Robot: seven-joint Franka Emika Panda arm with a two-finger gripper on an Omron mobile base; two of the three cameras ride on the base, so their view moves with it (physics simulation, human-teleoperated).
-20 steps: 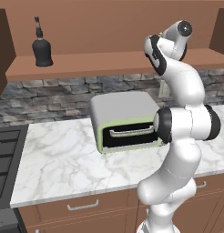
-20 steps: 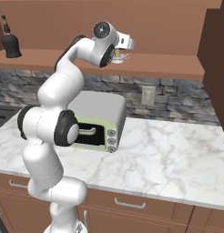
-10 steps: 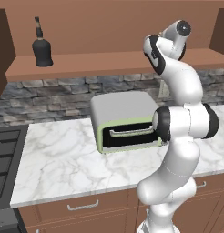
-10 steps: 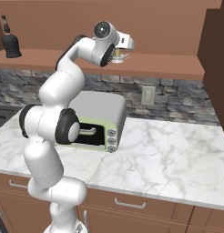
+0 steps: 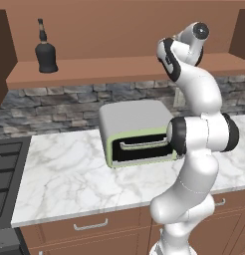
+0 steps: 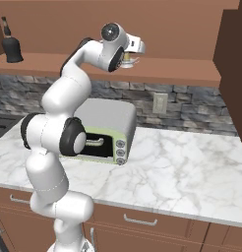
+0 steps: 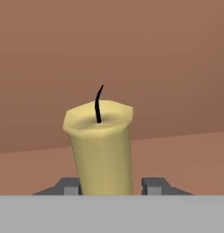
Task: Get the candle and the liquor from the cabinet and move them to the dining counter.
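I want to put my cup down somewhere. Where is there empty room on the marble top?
The marble worktop lies bare right of the toaster oven, out to the brown side panel. Left of the oven, bare marble runs to the stove. In front, the arm's base crowds it.

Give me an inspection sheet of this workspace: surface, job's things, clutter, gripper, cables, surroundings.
Surface: white grey-veined marble worktop, bare apart from the toaster oven.
Job's things: candle upright on the wooden cabinet shelf, between the gripper's fingertips; liquor upright at the shelf's far left end.
Clutter: toaster oven on the worktop, against the stone backsplash.
Gripper: gripper at the shelf, a fingertip on either side of the candle's lower part; contact cannot be told.
Cables: nothing seen.
Surroundings: wall outlet, stove at left, brown drawers below.
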